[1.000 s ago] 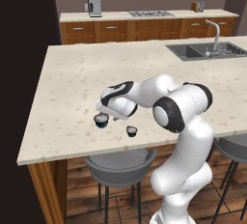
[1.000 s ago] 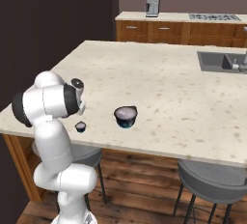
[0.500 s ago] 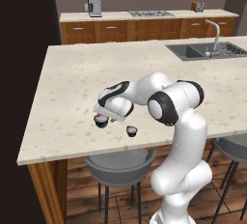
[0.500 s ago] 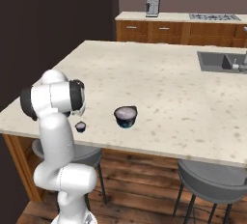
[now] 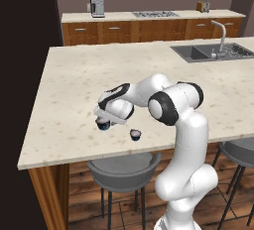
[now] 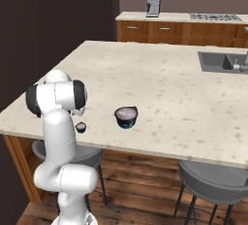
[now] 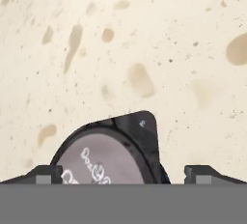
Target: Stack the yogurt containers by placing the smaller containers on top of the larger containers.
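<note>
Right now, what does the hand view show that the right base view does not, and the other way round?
Hand view: the print on the medium cup's foil top, and the fingertips standing apart on either side of it. Right base view: the small cup near the counter's edge, the sink, the coffee machine and a stool. Both: the speckled counter.

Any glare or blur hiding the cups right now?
No glare anywhere, all views evenly lit. Left base view: the hand covers the top edge of the medium cup. Right base view: smaller cup tiny, soft. Hand view: the cup's lid cropped at the bottom.
</note>
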